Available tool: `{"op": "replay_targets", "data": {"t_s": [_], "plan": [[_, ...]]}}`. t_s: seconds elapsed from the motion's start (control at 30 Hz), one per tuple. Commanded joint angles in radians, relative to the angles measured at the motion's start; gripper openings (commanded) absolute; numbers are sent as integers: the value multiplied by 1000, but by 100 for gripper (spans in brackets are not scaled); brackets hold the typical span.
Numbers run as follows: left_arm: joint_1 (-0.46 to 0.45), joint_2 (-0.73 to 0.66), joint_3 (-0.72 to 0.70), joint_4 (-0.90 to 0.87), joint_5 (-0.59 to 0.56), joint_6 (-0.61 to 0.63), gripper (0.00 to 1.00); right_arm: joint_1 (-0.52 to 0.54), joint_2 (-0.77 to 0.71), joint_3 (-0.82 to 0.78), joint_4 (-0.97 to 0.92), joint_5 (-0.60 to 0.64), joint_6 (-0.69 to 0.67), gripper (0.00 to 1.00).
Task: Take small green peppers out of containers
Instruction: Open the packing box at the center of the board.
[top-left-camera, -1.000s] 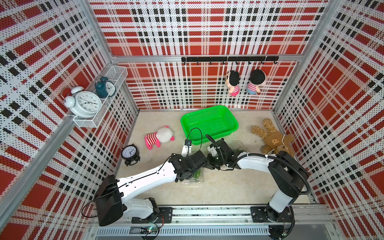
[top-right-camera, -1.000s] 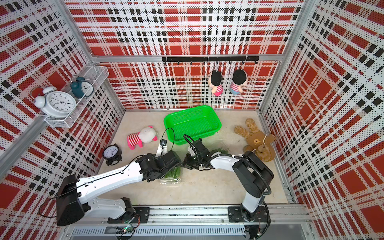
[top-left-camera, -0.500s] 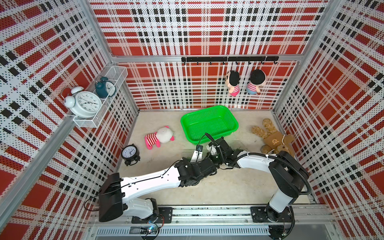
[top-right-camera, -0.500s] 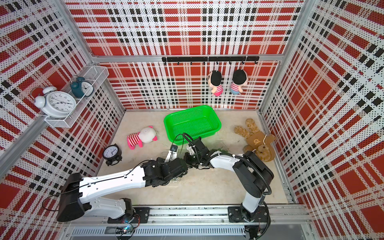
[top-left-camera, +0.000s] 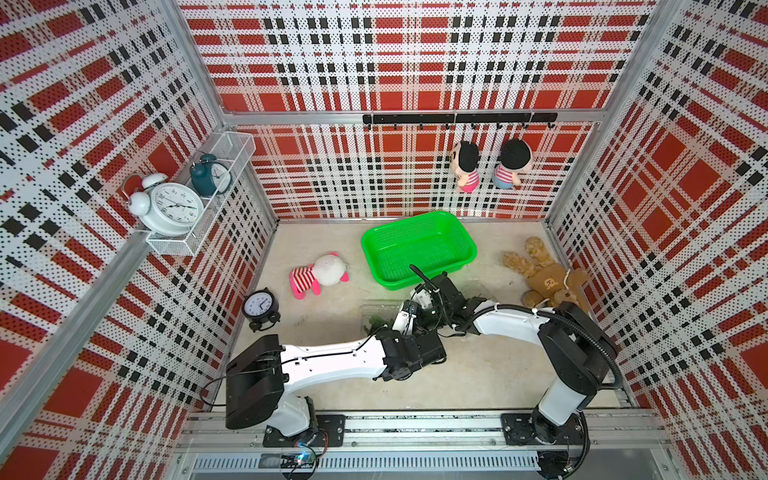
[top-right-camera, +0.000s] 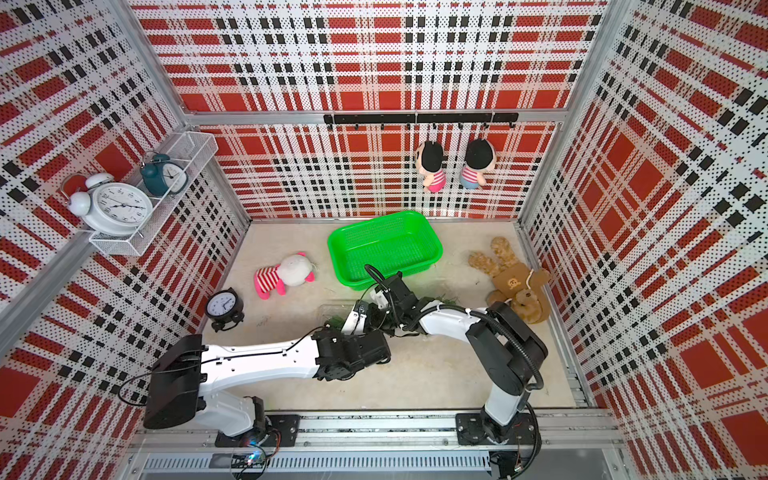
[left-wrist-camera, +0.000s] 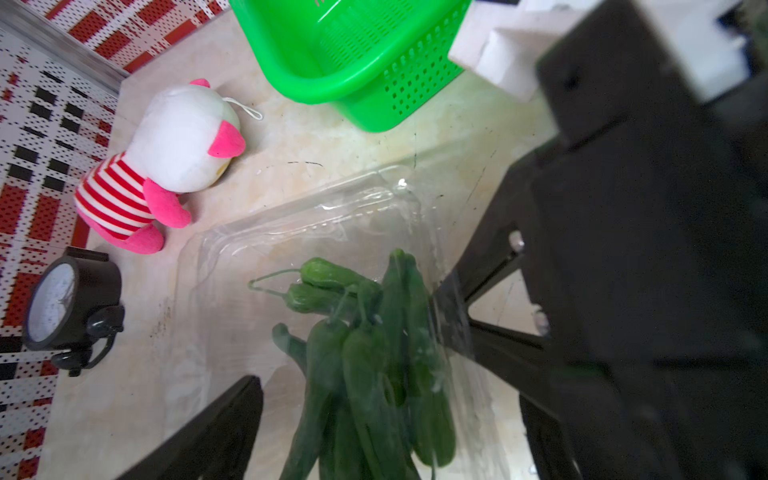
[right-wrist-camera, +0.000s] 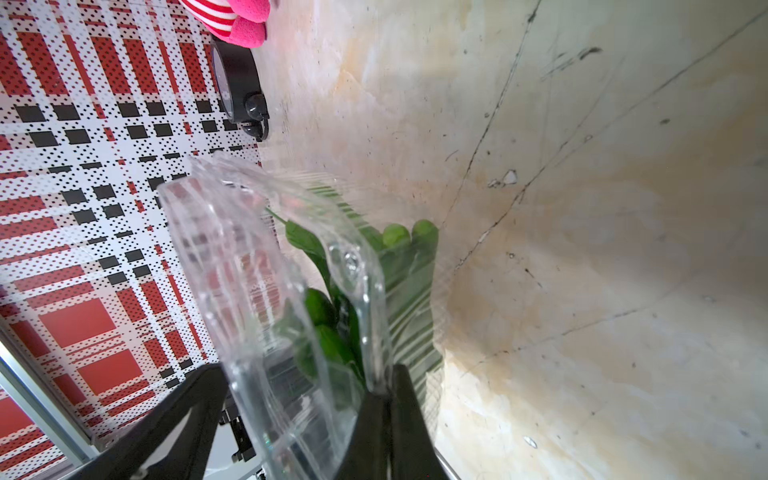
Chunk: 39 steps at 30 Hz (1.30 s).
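The right claw (right-wrist-camera: 384, 388) is pinching the thin rim of a clear box (right-wrist-camera: 249, 291), its two black fingers pressing together on the plastic with no gap showing. The box's lid is over the peppers. The peppers (right-wrist-camera: 328, 340) are lying inside, bunched just beyond the pinched edge, with their rounded ends pointing away from that claw.

The left claw (left-wrist-camera: 386, 411) is standing wide, with one finger (left-wrist-camera: 224, 419) showing on each side of the box. The peppers are sitting between those fingers, behind the clear plastic. I cannot tell whether either finger is touching the box.

In both top views the two claws are meeting at the box (top-left-camera: 374, 309) (top-right-camera: 332, 311) near the middle of the table (top-left-camera: 332, 316), just in front of the green basket (top-left-camera: 365, 249). The arms are hiding most of the peppers there, so only a few dark green bits are showing. A striped soft toy (top-left-camera: 328, 270) and a small black clock (top-left-camera: 259, 305) are lying apart from the box, toward the left arm's side.
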Motion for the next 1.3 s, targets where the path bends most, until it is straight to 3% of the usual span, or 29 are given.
{"op": "replay_targets", "data": {"t_s": [0.0, 0.53, 0.97, 1.27], "plan": [[28, -5, 24, -32, -96, -50, 100, 7, -29, -14, -11, -36, 2, 0], [223, -206, -106, 31, -6, 4, 96, 6, -42, -25, -106, 18, -86, 0], [263, -255, -101, -43, 7, -51, 98, 7, -66, -46, -97, 87, -79, 0], [457, -344, -17, -66, 102, 22, 98, -17, -30, -62, -8, 115, -100, 2]]}}
